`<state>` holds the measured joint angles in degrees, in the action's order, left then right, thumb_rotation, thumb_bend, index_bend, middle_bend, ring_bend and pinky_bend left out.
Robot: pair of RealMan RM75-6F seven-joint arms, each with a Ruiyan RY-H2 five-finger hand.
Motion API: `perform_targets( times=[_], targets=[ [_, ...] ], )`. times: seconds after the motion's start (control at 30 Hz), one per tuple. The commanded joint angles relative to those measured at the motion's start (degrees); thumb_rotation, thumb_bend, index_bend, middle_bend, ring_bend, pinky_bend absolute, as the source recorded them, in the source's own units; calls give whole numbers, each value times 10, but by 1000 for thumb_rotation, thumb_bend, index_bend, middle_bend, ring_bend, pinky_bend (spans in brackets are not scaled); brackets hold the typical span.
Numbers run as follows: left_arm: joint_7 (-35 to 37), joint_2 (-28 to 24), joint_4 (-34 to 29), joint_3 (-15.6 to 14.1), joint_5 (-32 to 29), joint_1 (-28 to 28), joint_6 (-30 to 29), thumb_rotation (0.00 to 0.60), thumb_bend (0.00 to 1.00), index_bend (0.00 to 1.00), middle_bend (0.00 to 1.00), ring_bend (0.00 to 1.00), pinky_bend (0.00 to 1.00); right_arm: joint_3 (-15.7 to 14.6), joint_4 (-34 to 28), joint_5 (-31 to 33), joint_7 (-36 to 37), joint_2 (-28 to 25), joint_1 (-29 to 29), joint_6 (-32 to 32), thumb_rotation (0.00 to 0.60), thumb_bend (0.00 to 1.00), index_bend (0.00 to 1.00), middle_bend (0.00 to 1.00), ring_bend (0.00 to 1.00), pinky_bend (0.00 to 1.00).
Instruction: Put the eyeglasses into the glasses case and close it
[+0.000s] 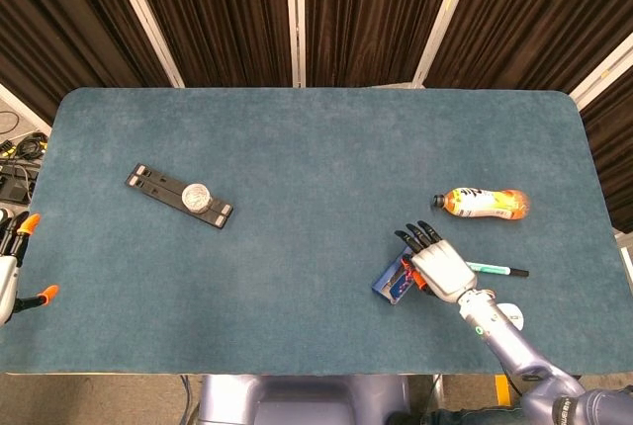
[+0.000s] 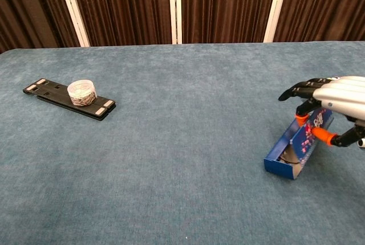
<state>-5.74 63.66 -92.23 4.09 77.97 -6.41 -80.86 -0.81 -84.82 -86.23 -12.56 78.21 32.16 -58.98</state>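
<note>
My right hand (image 1: 440, 267) (image 2: 336, 99) grips the blue open glasses case (image 1: 393, 280) (image 2: 296, 149) near the front right of the table. The case lies about flat on the cloth, turned at an angle. In the chest view a grey shape inside the case (image 2: 289, 154) looks like the eyeglasses, though they are mostly hidden by the case wall. The lid cannot be made out. My left hand (image 1: 10, 262) only peeks in at the left edge of the head view, far from the case.
An orange drink bottle (image 1: 485, 203) lies behind my right hand. A green marker (image 1: 502, 270) and a white mouse (image 1: 509, 314) lie to its right. A black strip with a small round jar (image 1: 180, 195) (image 2: 81, 92) sits at the far left.
</note>
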Motion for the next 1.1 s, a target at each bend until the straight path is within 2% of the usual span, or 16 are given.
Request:
perform_targets(
  times=[0.03,0.3,0.37,0.43,0.47,0.53,0.6,0.73,0.87,0.97,1.03,1.1],
  targets=[
    [-2,1,2,1,-3,-1,3,600,0,0,0,0,0,1,5,1,-5,7,2,5,600,507,700,97,0,0],
    [-8,4,5,3,-13,-4,10,600,0,0,0,0,0,1,22,1,-11,28,7,17,600,506,671,94,0,0],
    [-9,5,6,4,-14,-5,11,600,0,0,0,0,0,2,26,1,-11,31,7,16,600,502,567,85,0,0],
    [-9,5,7,4,-16,-5,12,600,0,0,0,0,0,3,32,1,-11,36,7,15,600,472,362,71,0,0],
    [-9,6,8,4,-16,-5,13,600,0,0,0,0,0,3,34,1,-11,39,6,14,600,449,296,65,0,0],
    [-9,6,8,4,-17,-6,13,600,0,0,0,0,0,5,39,0,-9,44,4,6,600,338,157,45,0,0],
    [-11,7,9,4,-18,-6,14,600,0,0,0,0,0,12,44,-4,-8,52,-1,-14,600,218,99,32,0,0],
    [-15,9,8,5,-18,-5,11,600,0,0,0,0,0,27,27,-13,11,46,-7,-49,600,84,82,0,0,0],
    [-15,9,9,4,-19,-5,12,600,0,0,0,0,0,33,-3,-14,29,22,-8,-56,600,68,68,0,0,0],
    [-15,10,8,4,-18,-6,13,600,0,0,0,0,0,24,-30,-12,33,-15,-1,-25,600,66,32,0,0,0],
    [-15,10,8,4,-18,-6,12,600,0,0,0,0,0,5,-41,-11,23,-47,15,27,600,66,3,0,0,0],
    [-16,10,8,3,-17,-5,12,600,0,0,0,0,0,-3,-38,-12,25,-53,22,49,600,65,0,0,0,0]
  ],
)
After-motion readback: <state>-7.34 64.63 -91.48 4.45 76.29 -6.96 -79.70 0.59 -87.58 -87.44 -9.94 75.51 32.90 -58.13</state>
